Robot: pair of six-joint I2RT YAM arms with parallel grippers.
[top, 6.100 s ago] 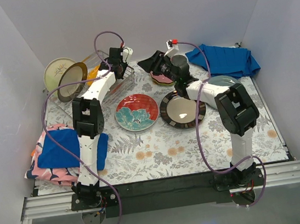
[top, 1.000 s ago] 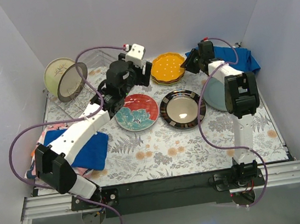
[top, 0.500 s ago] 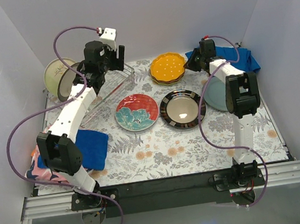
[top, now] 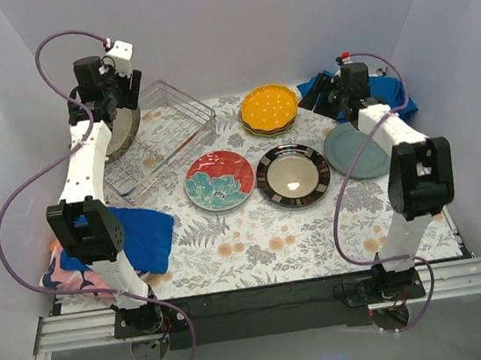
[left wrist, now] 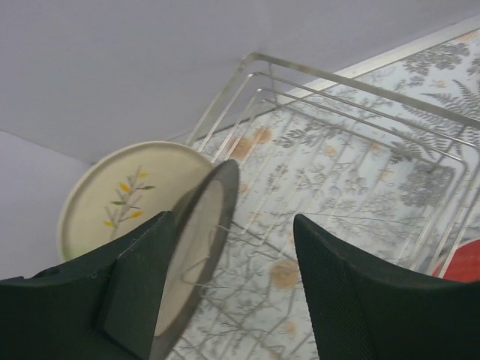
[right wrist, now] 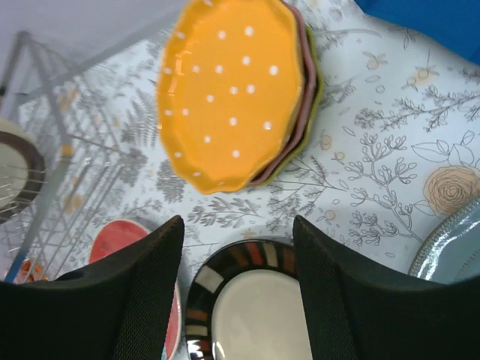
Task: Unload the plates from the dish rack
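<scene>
The silver wire dish rack [top: 170,127] stands at the far left. Two plates stand on edge at its left end: a cream one with a sprig [left wrist: 120,199] and a brown-rimmed one [left wrist: 201,232]. My left gripper [top: 111,89] hovers above them, open, with the brown-rimmed plate's edge just inside its left finger [left wrist: 112,300]; whether they touch I cannot tell. On the cloth lie an orange dotted plate [top: 268,105] on top of a stack, a red floral plate [top: 219,180], a dark-rimmed glossy plate [top: 292,176] and a grey-teal plate [top: 354,151]. My right gripper [right wrist: 237,225] is open and empty, right of the orange stack.
A blue cloth [top: 382,96] is bunched at the back right behind the right wrist. Another blue cloth [top: 137,236] lies on a pink patterned one at the near left. White walls close in the back and both sides.
My left arm swung from the middle of the table to the far left, above the rack's standing plates. My right gripper opened and drew back to the right, away from the orange stack.
</scene>
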